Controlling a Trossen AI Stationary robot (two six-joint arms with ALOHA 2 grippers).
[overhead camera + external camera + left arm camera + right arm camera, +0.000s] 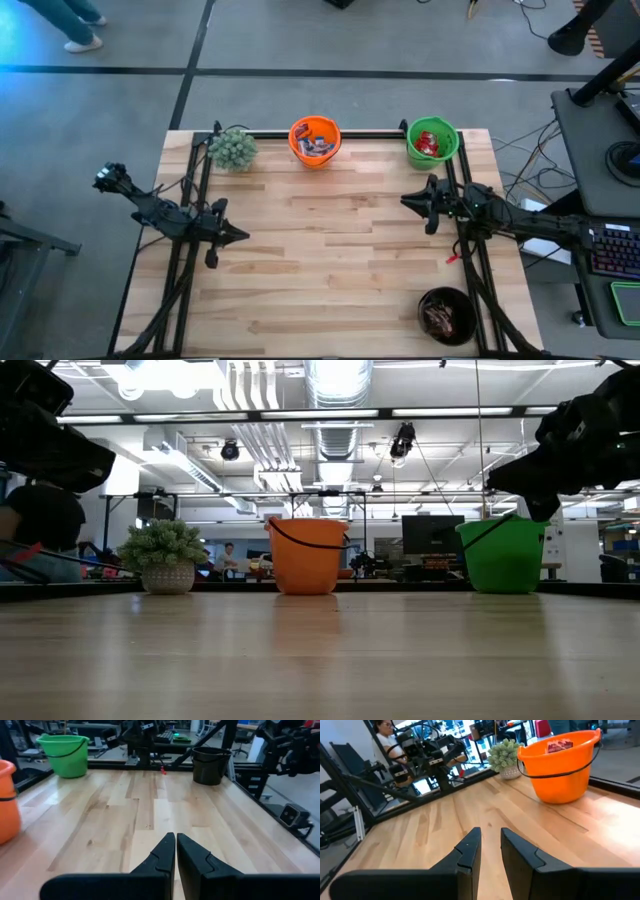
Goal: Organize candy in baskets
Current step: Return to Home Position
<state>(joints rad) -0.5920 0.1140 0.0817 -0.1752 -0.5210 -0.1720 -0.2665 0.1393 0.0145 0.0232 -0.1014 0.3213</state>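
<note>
All candy (428,142) is in baskets, so the arms likely just park. The left gripper (240,237) is at 9 o'clock with jaws together, the right gripper (405,200) at 3 with jaws slightly apart. The orange basket (296,140) stands at 12, the green basket (412,145) at 1 and the black basket (422,312) at 5. Only the high view shows the contents of all three; the low view misses the black basket.

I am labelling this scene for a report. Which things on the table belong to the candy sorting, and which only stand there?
Job: orange basket, green basket, black basket, the candy inside them; left gripper and right gripper, both empty.
Not job: the small potted plant beside the orange basket.
</note>
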